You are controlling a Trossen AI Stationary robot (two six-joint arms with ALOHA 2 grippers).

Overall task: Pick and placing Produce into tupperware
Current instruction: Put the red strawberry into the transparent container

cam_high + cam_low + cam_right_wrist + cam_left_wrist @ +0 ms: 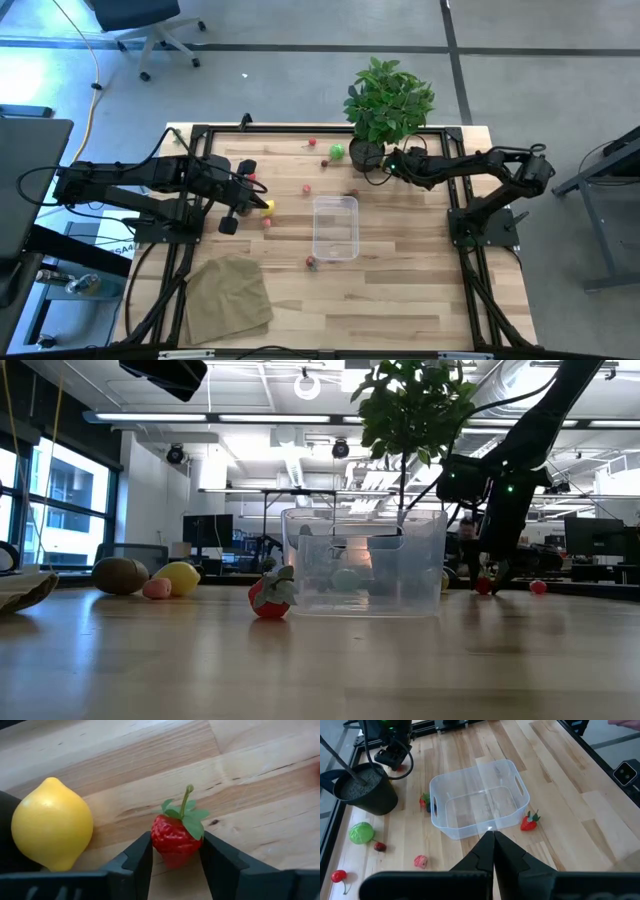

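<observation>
The clear tupperware point(335, 228) point(470, 827) stands open-topped at mid table with nothing inside. By the plant pot at the far right, my right gripper point(385, 168) point(175, 851) is low over a red strawberry point(174, 837), with a yellow lemon point(52, 825) next to it. My left gripper point(248, 195) point(494, 837) hangs shut above the table's left part, touching nothing. More produce lies loose on the wood: another lemon point(266, 205), a strawberry point(312, 262) point(530, 821) near the tupperware, a green piece point(361, 832) and cherries point(337, 876). My right gripper has the strawberry's two opposite sides point(159, 840) between its two fingers point(137, 857), which lie against them. The fingers slant down from the table's right side. The strawberry rests on the wood, its green stem point(186, 800) pointing away from the gripper.
A leafy potted plant point(385, 100) in a dark pot point(365, 790) stands at the far right, right beside my right gripper. A tan cloth point(228, 298) lies at the near left. A brown kiwi point(120, 575) and a pink piece point(157, 588) lie by the left lemon.
</observation>
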